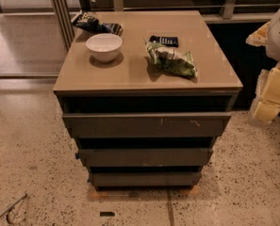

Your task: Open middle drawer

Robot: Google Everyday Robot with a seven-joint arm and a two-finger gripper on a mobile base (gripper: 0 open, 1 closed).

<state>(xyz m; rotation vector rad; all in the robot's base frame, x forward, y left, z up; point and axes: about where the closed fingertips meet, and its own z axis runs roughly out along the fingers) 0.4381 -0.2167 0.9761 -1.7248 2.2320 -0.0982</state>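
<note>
A low cabinet (pixel 130 76) with a tan top stands in the middle of the view, showing three stacked drawer fronts. The middle drawer (pixel 144 157) is a plain dark grey-brown front between the wider scratched top front (pixel 146 125) and the shorter bottom front (pixel 144 178). All three fronts stick out slightly, with dark gaps above them. My gripper (pixel 266 105) is the pale white and yellowish shape at the right edge. It is beside the cabinet's right side, higher than the top front and apart from the drawers.
On the cabinet top sit a white bowl (pixel 104 46), a green snack bag (pixel 171 60), a dark snack bag (pixel 96 25) and a small black object (pixel 164 40). Speckled floor (pixel 31 149) surrounds the cabinet. A glass door frame (pixel 59 13) stands at the back left.
</note>
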